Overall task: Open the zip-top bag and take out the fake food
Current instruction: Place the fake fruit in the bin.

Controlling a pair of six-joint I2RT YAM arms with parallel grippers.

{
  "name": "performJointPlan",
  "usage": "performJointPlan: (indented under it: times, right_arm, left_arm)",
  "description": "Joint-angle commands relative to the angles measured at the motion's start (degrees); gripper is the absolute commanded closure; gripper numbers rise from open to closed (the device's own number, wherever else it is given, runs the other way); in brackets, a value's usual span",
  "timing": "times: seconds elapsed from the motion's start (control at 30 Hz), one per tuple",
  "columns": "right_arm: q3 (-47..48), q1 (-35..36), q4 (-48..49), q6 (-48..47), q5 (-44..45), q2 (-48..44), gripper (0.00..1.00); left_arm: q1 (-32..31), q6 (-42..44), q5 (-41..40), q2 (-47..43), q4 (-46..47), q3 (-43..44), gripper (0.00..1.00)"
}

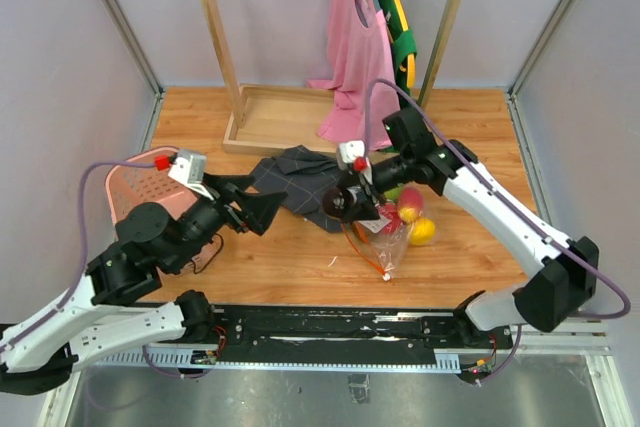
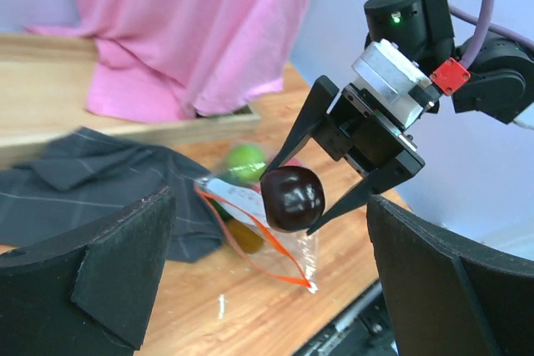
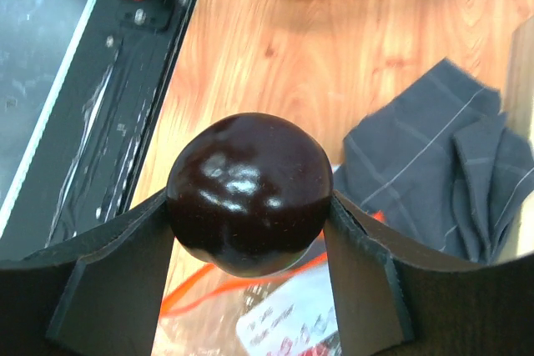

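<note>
Your right gripper (image 2: 291, 203) is clamped on the dark brown fruit (image 3: 248, 193), held above the zip-top bag (image 1: 386, 247). The bag lies right of the table's (image 1: 300, 267) middle, toward its near edge, with other fruits (image 1: 420, 231) bunched at its far end. Your left gripper (image 1: 262, 202) is spread wide and empty, facing the fruit, with bare wood below. The left wrist view shows the bag's orange strip looped open. The right wrist view shows the grey cloth (image 3: 442, 164) just beside the bag.

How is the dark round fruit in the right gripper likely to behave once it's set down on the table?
It probably rolls: the dark fruit looks nearly spherical, and the table is smooth wood. It is likely slippery too, since its skin is glossy and the right gripper holds it only at two sides. It seems rigid, showing no dent.
</note>
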Motion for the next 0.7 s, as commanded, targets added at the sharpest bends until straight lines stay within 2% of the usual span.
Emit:
performJointPlan:
  times: [0.0,0.23,0.4,0.53,0.67]
  right_arm:
    - [9.9,5.8,6.3,16.4,5.8,6.4,0.84]
    - [28.9,14.7,11.2,29.7,9.8,21.6,0.84]
    - [41.1,20.2,13.6,37.3,13.4,31.4,0.84]
    - [44.1,24.5,19.0,43.3,18.1,36.0,0.85]
    - [52.6,27.0,19.2,50.5,21.5,44.4,0.86]
  left_arm:
    - [0.3,8.5,-8.2,1.0,-10.3,9.0,0.01]
    - [0.3,11.9,-9.0,0.4,-11.7,18.7,0.01]
    - [0.3,11.7,-8.2,-0.9,-12.0,20.5,0.01]
    - [0.3,11.3,-7.8,-2.4,-11.7,20.7,0.01]
    - [0.3,11.0,-7.5,-3.0,-12.2,21.2,0.01]
